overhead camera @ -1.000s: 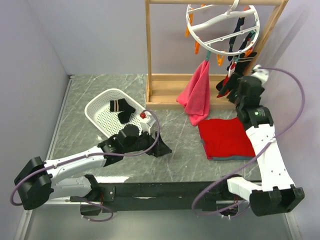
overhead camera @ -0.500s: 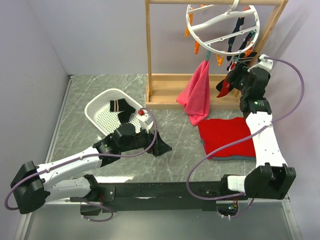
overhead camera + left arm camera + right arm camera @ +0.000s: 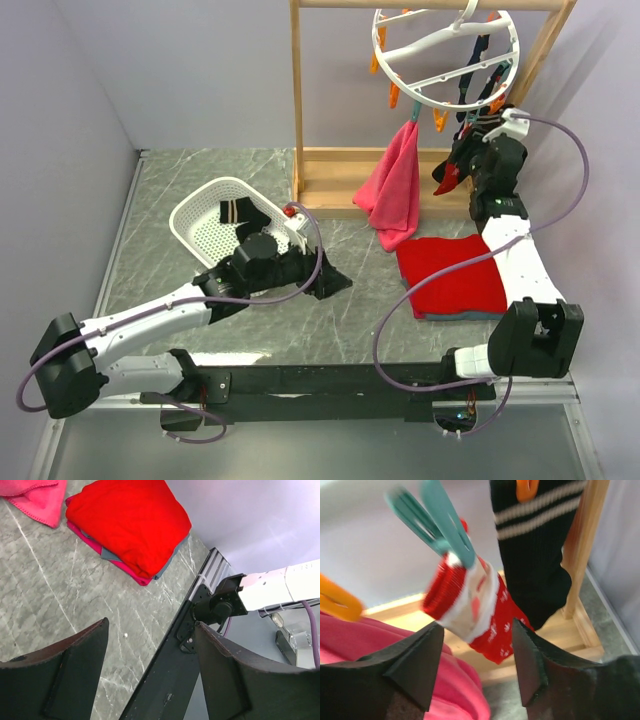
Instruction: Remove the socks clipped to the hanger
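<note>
The white ring hanger (image 3: pixel 430 103) hangs from the wooden rack with several dark socks (image 3: pixel 482 60) clipped on its right side. My right gripper (image 3: pixel 462 150) is open and raised just under them. In the right wrist view a red and white sock (image 3: pixel 470 605) hangs from a teal clip (image 3: pixel 445 525) just above the gap between my open fingers (image 3: pixel 477 650). A black sock with tan stripes (image 3: pixel 535 545) hangs beside it from an orange clip (image 3: pixel 526 487). My left gripper (image 3: pixel 335 285) is open and empty (image 3: pixel 150 650) high over the table. Two socks (image 3: pixel 243 215) lie in the white basket (image 3: pixel 195 215).
A pink towel (image 3: pixel 395 190) hangs from the hanger's left side, close to my right gripper. A folded red cloth (image 3: pixel 450 275) lies on the table below my right arm. The wooden rack frame (image 3: pixel 298 100) stands at the back.
My right gripper has moved level toward the clipped socks. My left gripper has risen slightly, still open.
</note>
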Controlling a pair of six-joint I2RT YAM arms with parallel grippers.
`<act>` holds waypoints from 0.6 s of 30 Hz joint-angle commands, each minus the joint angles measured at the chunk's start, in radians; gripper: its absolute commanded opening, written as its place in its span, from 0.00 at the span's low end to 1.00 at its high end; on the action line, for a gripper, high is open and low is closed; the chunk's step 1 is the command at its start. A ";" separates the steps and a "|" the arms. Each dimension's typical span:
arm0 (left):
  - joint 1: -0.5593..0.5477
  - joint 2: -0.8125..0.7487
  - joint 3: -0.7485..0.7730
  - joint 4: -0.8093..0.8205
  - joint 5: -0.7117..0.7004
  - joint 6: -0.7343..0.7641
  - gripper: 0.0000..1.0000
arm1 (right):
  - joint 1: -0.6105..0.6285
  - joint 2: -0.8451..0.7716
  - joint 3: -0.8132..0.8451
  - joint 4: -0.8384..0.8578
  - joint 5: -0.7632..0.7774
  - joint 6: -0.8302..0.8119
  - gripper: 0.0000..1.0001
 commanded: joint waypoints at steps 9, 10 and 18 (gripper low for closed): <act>-0.002 0.068 0.121 0.018 0.041 0.004 0.70 | 0.063 0.118 -0.104 0.271 0.125 -0.075 0.63; -0.004 0.076 0.131 0.013 0.041 0.004 0.68 | 0.068 0.124 -0.106 0.282 0.140 -0.080 0.59; -0.004 0.134 0.181 0.018 0.071 0.004 0.63 | 0.070 0.140 -0.153 0.383 0.232 -0.092 0.38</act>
